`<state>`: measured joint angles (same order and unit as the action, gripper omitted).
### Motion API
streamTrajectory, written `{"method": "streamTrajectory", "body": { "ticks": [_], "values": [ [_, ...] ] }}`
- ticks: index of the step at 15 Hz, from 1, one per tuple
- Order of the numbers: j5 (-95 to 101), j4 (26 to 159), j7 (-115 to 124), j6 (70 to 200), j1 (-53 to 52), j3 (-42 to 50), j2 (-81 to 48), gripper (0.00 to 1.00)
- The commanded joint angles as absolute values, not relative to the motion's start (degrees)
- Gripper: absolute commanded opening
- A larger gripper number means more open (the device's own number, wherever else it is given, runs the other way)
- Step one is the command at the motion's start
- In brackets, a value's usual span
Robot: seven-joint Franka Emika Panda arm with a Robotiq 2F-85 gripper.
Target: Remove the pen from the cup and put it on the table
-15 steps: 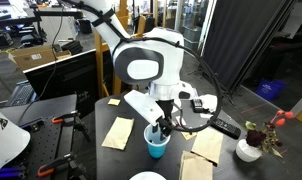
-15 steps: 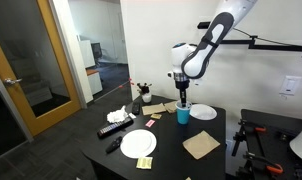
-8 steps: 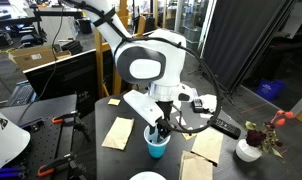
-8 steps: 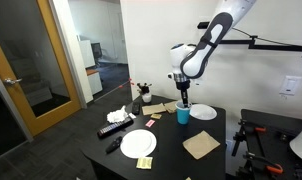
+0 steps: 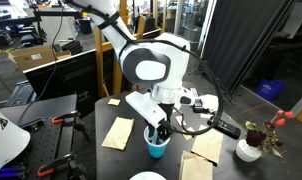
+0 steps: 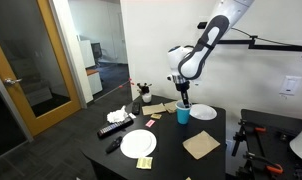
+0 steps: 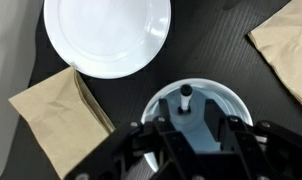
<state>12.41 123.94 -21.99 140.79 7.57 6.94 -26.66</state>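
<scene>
The cyan-blue cup point(image 5: 157, 148) stands on the black table point(image 5: 96, 140) and also shows in an exterior view point(image 6: 182, 116). In the wrist view I look straight down into the cup point(image 7: 151, 105). The pen point(image 7: 186, 100) stands upright in it, a pale stick with a dark top. My gripper point(image 7: 194, 128) is open right over the cup mouth, its fingertips reaching in on either side of the pen, not closed on it. In both exterior views the gripper point(image 5: 161, 131) point(image 6: 182, 103) points down at the cup's rim.
A white plate point(image 7: 106, 35) lies just beyond the cup, with tan napkins point(image 7: 56, 115) point(image 7: 286, 45) beside it. Another plate point(image 6: 138, 143), a remote point(image 6: 115, 128) and a napkin point(image 6: 201, 146) lie on the table. A white vase of red flowers point(image 5: 249, 148) and a remote point(image 5: 225, 127) are nearby.
The arm's upper body has shifted slightly sideways. The gripper stays over the cup and the pen has not moved.
</scene>
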Motion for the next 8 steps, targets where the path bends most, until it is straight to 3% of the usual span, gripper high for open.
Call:
{"method": "streamTrajectory", "body": {
  "ticks": [1,6,8],
  "values": [
    [13.9,121.1,-20.0,136.9,7.3,6.8,-28.2,0.43],
    [14.0,119.4,-20.1,134.7,7.2,6.6,-29.4,0.38],
    [14.1,118.9,-20.0,134.0,7.1,6.6,-29.8,0.14]
  ]
}}
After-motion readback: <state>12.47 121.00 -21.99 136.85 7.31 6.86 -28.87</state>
